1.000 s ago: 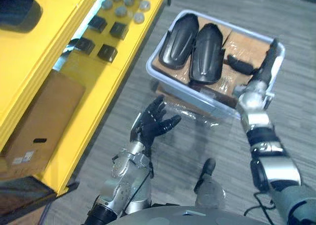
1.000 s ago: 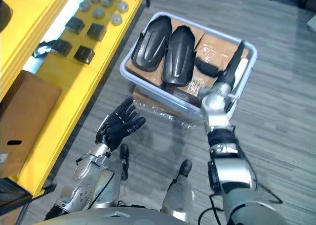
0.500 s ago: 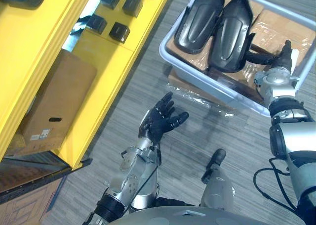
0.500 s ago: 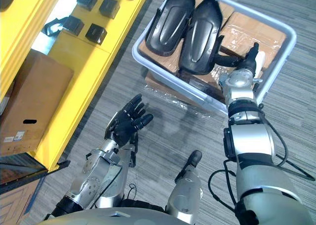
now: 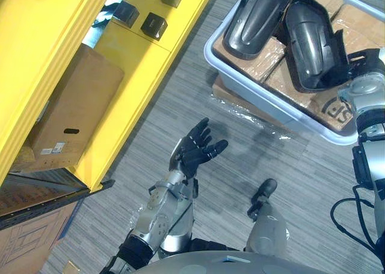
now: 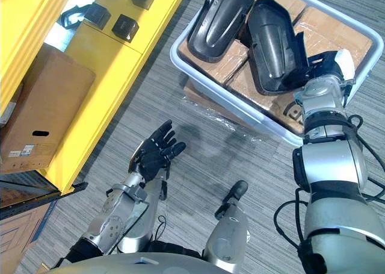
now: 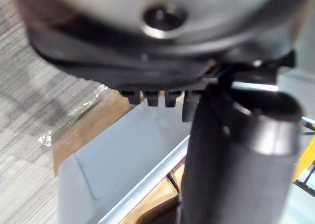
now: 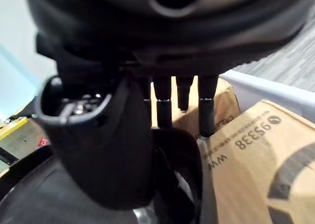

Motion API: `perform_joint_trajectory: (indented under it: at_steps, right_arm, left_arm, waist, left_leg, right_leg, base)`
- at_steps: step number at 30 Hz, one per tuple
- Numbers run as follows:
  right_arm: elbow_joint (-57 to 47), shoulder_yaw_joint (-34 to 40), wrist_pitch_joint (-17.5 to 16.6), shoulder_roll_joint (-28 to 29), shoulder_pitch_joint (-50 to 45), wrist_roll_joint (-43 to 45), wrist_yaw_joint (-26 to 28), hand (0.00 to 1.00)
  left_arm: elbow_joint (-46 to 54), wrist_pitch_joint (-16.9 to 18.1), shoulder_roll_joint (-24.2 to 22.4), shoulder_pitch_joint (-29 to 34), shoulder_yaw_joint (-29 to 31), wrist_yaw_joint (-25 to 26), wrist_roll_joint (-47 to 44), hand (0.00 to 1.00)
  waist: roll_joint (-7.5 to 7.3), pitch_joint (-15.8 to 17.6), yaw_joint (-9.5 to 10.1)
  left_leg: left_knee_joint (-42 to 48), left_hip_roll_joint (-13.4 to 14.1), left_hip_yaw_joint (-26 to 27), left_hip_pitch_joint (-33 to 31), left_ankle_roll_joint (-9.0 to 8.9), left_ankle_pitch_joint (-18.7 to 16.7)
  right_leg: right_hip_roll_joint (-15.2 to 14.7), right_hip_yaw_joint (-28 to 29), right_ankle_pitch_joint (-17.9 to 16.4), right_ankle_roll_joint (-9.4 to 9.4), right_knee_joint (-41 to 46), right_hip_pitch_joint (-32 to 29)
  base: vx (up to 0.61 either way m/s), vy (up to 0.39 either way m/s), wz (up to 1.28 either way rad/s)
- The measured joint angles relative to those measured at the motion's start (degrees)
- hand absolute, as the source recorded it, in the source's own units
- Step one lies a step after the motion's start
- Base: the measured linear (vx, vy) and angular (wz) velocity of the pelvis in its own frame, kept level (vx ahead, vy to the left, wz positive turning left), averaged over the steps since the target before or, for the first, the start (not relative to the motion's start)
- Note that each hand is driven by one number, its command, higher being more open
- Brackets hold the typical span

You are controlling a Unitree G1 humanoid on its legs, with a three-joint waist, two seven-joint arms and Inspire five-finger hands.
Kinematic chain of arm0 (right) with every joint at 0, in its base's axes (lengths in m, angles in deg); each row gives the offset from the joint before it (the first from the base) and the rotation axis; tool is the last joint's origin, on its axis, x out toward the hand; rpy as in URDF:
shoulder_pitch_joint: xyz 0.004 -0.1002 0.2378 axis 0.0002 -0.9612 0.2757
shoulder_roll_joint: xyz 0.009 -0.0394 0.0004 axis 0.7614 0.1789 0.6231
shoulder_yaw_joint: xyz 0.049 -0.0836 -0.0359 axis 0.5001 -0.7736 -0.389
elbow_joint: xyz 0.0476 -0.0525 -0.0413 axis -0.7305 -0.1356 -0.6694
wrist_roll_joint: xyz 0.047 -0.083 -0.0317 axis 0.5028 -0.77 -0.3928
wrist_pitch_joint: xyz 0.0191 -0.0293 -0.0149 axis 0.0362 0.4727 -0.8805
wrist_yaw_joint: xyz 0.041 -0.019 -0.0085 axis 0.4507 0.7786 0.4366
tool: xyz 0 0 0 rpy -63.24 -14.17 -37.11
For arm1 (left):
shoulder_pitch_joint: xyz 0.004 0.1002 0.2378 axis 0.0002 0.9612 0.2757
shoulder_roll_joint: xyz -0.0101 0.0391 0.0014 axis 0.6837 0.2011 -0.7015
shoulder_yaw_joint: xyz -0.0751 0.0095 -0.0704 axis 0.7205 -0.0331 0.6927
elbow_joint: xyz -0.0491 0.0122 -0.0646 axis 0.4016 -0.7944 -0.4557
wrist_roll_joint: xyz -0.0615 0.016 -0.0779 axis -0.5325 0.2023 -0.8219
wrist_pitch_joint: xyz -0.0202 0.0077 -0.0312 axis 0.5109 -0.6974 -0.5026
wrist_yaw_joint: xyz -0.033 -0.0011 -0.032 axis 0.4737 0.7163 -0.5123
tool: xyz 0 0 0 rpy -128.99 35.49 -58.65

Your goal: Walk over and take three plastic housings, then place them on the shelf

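Observation:
Two black plastic housings lie in a pale bin on the floor. The left housing rests flat on brown packages. Beside it the right housing is tilted, and my right hand grips its near edge. In the right wrist view the thumb and the fingers close over that housing's dark rim. My left hand hovers over the floor in front of the bin, palm facing inward, fingers spread and holding nothing.
A yellow shelf runs along the left with small black parts on it and a cardboard box on its lower level. The bin sits on a film-wrapped cardboard sheet.
The camera has shifted closer to the bin. My right hand has closed on the right housing, which has tilted and swung away from the left one. The left hand stays open.

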Motion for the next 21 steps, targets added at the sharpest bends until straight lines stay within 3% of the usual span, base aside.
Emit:
perform_joint_trajectory:
  at_steps: [6,13,14,17,21]
  right_arm:
    - [-0.44,1.34,1.77,3.07,-1.84,-2.59,-1.13,0.0]
    - [-7.08,2.7,1.88,4.28,-7.24,-4.79,-4.81,0.0]
    - [-8.91,3.14,2.13,4.99,-8.03,-5.51,-5.93,0.0]
    - [-16.22,4.37,3.23,9.53,-13.09,-6.58,-8.42,0.0]
    - [-20.42,7.3,3.38,12.94,-16.69,-8.06,-10.09,0.0]
  left_arm:
    - [5.73,0.02,1.16,2.98,0.23,0.33,0.28,1.0]
    - [9.7,-0.45,3.07,3.78,1.79,-0.82,2.22,1.0]
    - [10.79,-1.26,3.55,3.68,1.79,-1.03,3.57,1.0]
    - [12.07,-6.17,5.03,-0.02,1.69,-1.34,5.39,1.0]
    - [12.03,-11.18,4.79,-2.81,1.21,-1.5,4.93,1.0]
  waist:
    - [-0.28,0.18,-0.16]
    - [-1.92,0.77,-0.98]
    - [-2.25,0.61,-1.65]
    - [-5.55,-1.99,-3.42]
    - [-7.09,-4.09,-4.75]
  left_leg:
    - [-2.53,0.43,1.03,4.0,-0.35,0.62]
    - [-9.11,0.89,2.08,9.76,-0.8,3.52]
    - [-10.18,0.87,2.41,10.8,-0.86,3.93]
    - [-13.22,1.78,3.83,13.24,-1.44,4.8]
    - [-13.64,1.85,5.24,14.84,-1.58,4.83]
  right_leg:
    - [0.37,-0.15,-0.43,-0.32,-0.05,2.52]
    - [1.29,-0.1,-0.44,-0.37,-1.14,5.45]
    - [1.38,0.01,-0.4,-0.31,-1.45,5.91]
    - [2.8,0.8,-0.17,-0.21,-3.27,6.9]
    - [3.06,1.77,0.13,-0.05,-4.26,7.95]
  base:
    - [0.01,-0.019,-0.04]
    - [0.0,-0.018,-0.02]
    - [0.01,-0.018,-0.17]
    - [0.03,-0.04,-0.18]
    - [0.05,-0.029,-0.13]
